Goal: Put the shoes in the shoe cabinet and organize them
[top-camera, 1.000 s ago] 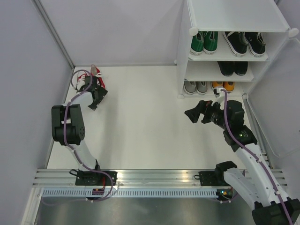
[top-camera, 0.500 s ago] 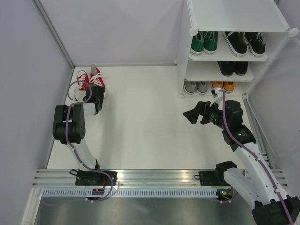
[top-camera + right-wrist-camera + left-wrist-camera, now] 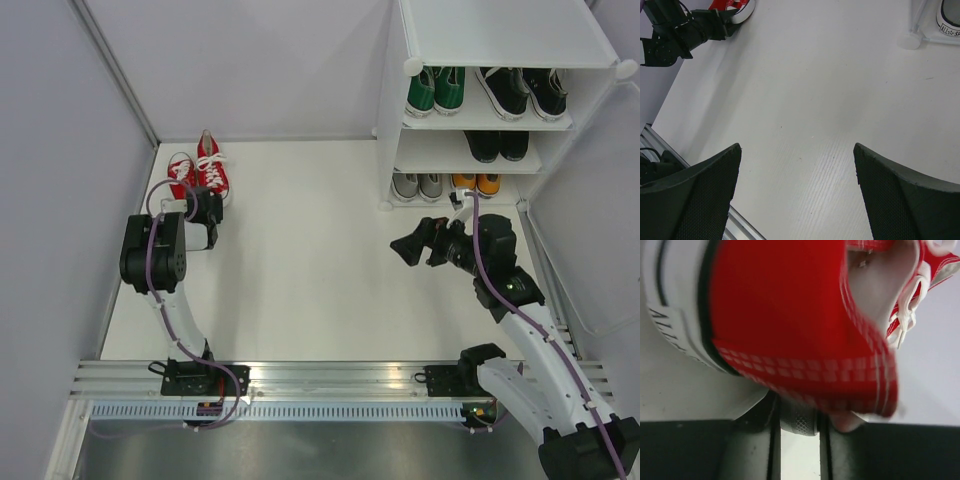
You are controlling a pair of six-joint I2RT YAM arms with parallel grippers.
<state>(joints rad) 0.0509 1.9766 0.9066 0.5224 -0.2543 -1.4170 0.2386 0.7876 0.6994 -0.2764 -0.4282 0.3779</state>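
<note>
White desk [image 3: 300, 260], pale lilac walls on three sides.

Left jaws: at the toe of a red shoe [image 3: 790, 305], whose canvas and white sole fill the left wrist view. The gap between the jaws looks narrow, most likely with a grip on the shoe.

Right jaws: spread wide, nothing between them, hanging over the desk near the foot of the shoe cabinet [image 3: 500, 30].

Red pair [image 3: 198, 170]: side by side in the far left corner, heels to the back wall, toes toward the left arm.

Shoe cabinet, far right corner:
- Upper tier: green pair [image 3: 435, 90], black pair [image 3: 520, 92].
- Middle tier: second black pair [image 3: 497, 145].
- Bottom tier: grey pair [image 3: 418, 185] on the left, orange pair [image 3: 475, 183] just beside it.
</note>
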